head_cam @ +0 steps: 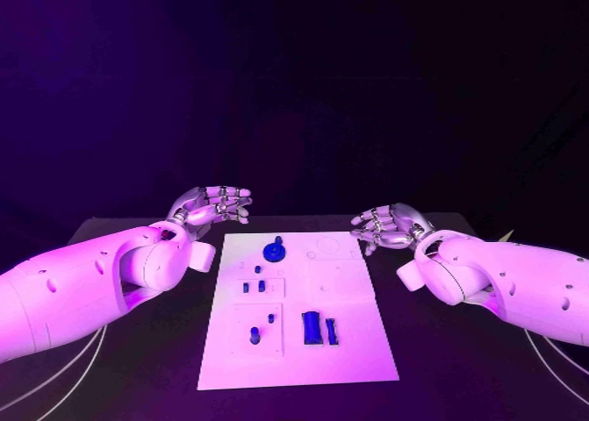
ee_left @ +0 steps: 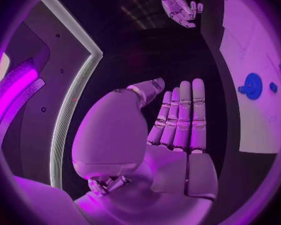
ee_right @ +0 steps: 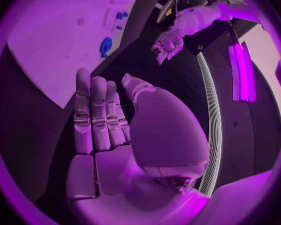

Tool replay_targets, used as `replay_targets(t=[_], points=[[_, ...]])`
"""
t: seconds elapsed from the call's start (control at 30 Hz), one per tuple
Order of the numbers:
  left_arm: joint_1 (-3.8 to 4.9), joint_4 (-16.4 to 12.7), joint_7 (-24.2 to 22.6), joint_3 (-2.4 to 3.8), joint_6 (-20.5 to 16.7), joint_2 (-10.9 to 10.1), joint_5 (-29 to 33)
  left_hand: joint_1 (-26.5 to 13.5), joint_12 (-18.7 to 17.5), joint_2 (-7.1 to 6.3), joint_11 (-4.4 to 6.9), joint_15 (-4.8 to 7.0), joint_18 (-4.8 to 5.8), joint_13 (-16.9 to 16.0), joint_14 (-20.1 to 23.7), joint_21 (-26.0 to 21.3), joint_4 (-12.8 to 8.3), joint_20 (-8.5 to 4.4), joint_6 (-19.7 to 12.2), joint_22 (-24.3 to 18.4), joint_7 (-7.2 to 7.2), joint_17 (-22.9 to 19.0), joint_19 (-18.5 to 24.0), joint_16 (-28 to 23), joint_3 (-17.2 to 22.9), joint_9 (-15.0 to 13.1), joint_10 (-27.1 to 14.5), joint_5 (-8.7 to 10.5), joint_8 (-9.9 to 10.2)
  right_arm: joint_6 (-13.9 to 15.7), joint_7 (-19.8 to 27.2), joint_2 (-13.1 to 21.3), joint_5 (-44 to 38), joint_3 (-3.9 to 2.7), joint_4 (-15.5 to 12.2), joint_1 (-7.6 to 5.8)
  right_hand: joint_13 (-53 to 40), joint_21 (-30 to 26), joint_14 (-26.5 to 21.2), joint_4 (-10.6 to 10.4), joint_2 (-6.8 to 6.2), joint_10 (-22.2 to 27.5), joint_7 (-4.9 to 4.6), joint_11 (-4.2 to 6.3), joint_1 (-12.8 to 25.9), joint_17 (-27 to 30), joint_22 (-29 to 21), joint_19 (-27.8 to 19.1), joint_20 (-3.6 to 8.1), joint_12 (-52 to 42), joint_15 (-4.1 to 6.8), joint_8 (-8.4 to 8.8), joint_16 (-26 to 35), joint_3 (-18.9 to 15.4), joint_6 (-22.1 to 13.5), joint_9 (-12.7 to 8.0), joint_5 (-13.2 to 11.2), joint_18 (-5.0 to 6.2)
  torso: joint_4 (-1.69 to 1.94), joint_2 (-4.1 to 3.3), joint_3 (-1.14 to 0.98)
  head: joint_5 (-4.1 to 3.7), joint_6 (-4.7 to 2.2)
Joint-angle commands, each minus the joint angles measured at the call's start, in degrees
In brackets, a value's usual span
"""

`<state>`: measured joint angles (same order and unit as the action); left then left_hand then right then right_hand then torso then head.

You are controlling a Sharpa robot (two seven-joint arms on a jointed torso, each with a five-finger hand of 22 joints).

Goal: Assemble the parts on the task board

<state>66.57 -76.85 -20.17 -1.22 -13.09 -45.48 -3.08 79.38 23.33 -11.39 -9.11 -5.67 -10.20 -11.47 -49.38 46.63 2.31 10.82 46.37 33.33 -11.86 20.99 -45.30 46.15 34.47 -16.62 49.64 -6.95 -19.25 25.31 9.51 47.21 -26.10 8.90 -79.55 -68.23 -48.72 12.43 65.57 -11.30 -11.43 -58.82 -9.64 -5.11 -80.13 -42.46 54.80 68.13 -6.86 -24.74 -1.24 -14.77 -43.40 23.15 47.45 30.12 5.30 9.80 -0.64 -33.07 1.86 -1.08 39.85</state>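
Note:
The white task board (head_cam: pixel 357 303) lies in the middle of the black table. At its far end stands a round blue part (head_cam: pixel 276 252); two small blue pieces (head_cam: pixel 253 286) sit mid-board, and a small blue peg (head_cam: pixel 255 334) and two upright blue blocks (head_cam: pixel 319 329) are nearer me. My left hand (head_cam: pixel 216 206) hovers past the board's far left corner and holds nothing. My right hand (head_cam: pixel 385 226) hangs at the far right corner, also empty. In the left wrist view the left hand (ee_left: pixel 172 120) has its fingers straight, beside the board (ee_left: pixel 253 45) and the round part (ee_left: pixel 252 86). The right hand (ee_right: pixel 109 120) looks the same.
Bare black table surrounds the board on both sides. Thin white cables (head_cam: pixel 67 368) run over the table under my left arm, and others (head_cam: pixel 554 351) under my right arm. The right wrist view shows the board (ee_right: pixel 53 40) and the left hand (ee_right: pixel 168 45) across it.

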Motion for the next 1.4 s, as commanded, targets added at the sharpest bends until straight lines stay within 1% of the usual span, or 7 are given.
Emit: replay_targets(t=[0.03, 0.2, 0.23, 0.27, 0.5, 0.53, 1.4], points=[[-0.2, 3.05, -5.56, 0.06, -4.26, 1.48, 4.53, -1.3, -2.73, 0.16, -0.76, -1.64, -0.25, 2.71, 1.91, -7.89, 1.33, 1.57, 0.16, -4.97, -0.45, -4.02, 2.78, -10.8, -0.5, 0.07, 0.63, 0.19, -0.82, -3.99, 9.33, -2.05, 15.02, -0.19, 4.57, -0.16, 5.34, -5.07, -7.47, -1.69, -1.89, 4.61, -0.84, -1.37, 2.82, 3.0, -4.23, -4.98, -1.67, 5.4, -2.34, 1.0, 7.03, -0.3, -0.98, -0.78, -2.64, -0.55, -0.17, 1.22, -0.32, 0.85, -1.9], [-0.62, 7.14, -6.01, 0.05, -3.89, 3.39, 5.94, -1.11, -9.46, -0.1, -2.18, -4.44, -0.17, 7.28, 7.9, -24.71, 2.57, 5.46, -2.27, -16.31, -0.29, -8.66, 6.52, -24.47, -1.6, 1.45, 0.56, 0.06, 1.07, -6.07, 11.85, -5.23, 17.41, -0.52, 10.51, -0.27, 21.26, -8.99, -10.8, -0.43, -0.8, 3.85, -2.07, -3.67, 1.75, 12.55, -21.7, -10.96, -5.48, 14.34, -4.96, 2.96, 22.02, -1.56, -1.05, -2.76, -2.34, 0.75, -0.42, 1.54, -0.73, 1.27, -2.59], [-0.48, 6.24, -2.81, 0.02, -2.36, 2.94, 2.78, -24.41, -23.33, 11.39, 9.11, 5.67, 10.2, 11.47, 49.38, -46.63, -2.31, -10.82, -46.37, -33.33, 11.86, -20.99, 45.3, -46.15, -34.47, 16.62, -49.64, 6.95, 19.25, -2.04, 6.04, -4.57, 10.68, -0.47, 9.21, -0.25, 48.72, -12.43, -65.57, 11.3, 11.43, 58.82, 9.64, 5.11, 25.29, 42.46, -54.8, -27.61, 6.86, 24.74, 1.24, 14.77, 43.4, -23.15, -47.45, -30.12, -5.3, -9.8, -0.17, 1.07, -0.37, 0.96, -2.06], [-0.5, 6.16, -2.84, 0.02, -2.47, 2.93, 2.78, -25.36, -23.33, 11.39, 9.11, 5.67, 10.2, 11.47, 49.38, -46.63, -2.31, -10.82, -46.37, -33.33, 11.86, -20.99, 45.3, -46.15, -34.47, 16.62, -49.64, 6.95, 19.25, -1.93, 6.12, -4.56, 10.76, -0.51, 9.11, -0.2, 48.72, -12.43, -65.57, 11.3, 11.43, 58.82, 9.64, 5.11, 26.05, 42.46, -54.8, -68.13, 6.86, 24.74, 1.24, 14.77, 43.4, -23.15, -47.45, -30.12, -5.3, -9.8, -0.16, 1.09, -0.4, 0.96, -2.12], [-1.45, 3.06, -3.93, 0.22, -7.07, 2.59, 2.83, -39.21, -23.33, 11.39, 9.11, 5.67, 10.2, 11.47, 49.38, -46.63, -2.31, -10.82, -46.37, -33.33, 11.86, -20.99, 45.3, -46.15, -34.47, 16.62, -49.64, 6.95, 19.25, 2.67, 9.26, -4.11, 14.16, -2.37, 4.78, 1.63, 48.72, -12.43, -65.57, 11.3, 11.43, 58.82, 9.64, 5.11, 39.32, 42.46, -54.8, -68.13, 6.86, 24.74, 1.24, 14.77, 43.4, -23.15, -47.45, -30.12, -5.3, -9.8, 0.36, 1.62, -1.35, 1.04, -4.31], [-1.67, 2.34, -4.19, 0.26, -8.14, 2.51, 2.84, -79.38, -23.33, 11.39, 9.11, 5.67, 10.2, 11.47, 49.38, -46.63, -2.31, -10.82, -46.37, -33.33, 11.86, -20.99, 45.3, -46.15, -34.47, 16.62, -49.64, 6.95, 19.25, 3.74, 9.99, -4.0, 14.96, -2.81, 3.77, 2.06, 48.72, -12.43, -65.57, 11.3, 11.43, 58.82, 9.64, 5.11, 80.13, 42.46, -54.8, -68.13, 6.86, 24.74, 1.24, 14.77, 43.4, -23.15, -47.45, -30.12, -5.3, -9.8, 0.44, 1.69, -1.5, 1.05, -4.64], [-6.41, -13.1, -9.63, 1.22, -31.03, 0.79, 3.08, -79.38, -23.33, 11.39, 9.11, 5.67, 10.2, 11.47, 49.38, -46.63, -2.31, -10.82, -46.37, -33.33, 11.86, -20.99, 45.3, -46.15, -34.47, 16.62, -49.64, 6.95, 19.25, 18.81, 20.28, -2.52, 26.1, -8.9, -10.4, 8.07, 48.72, -12.43, -65.57, 11.3, 11.43, 58.82, 9.64, 5.11, 80.13, 42.46, -54.8, -68.13, 6.86, 24.74, 1.24, 14.77, 43.4, -23.15, -47.45, -30.12, -5.3, -9.8, 0.64, 1.89, -1.86, 1.08, -5.47]])
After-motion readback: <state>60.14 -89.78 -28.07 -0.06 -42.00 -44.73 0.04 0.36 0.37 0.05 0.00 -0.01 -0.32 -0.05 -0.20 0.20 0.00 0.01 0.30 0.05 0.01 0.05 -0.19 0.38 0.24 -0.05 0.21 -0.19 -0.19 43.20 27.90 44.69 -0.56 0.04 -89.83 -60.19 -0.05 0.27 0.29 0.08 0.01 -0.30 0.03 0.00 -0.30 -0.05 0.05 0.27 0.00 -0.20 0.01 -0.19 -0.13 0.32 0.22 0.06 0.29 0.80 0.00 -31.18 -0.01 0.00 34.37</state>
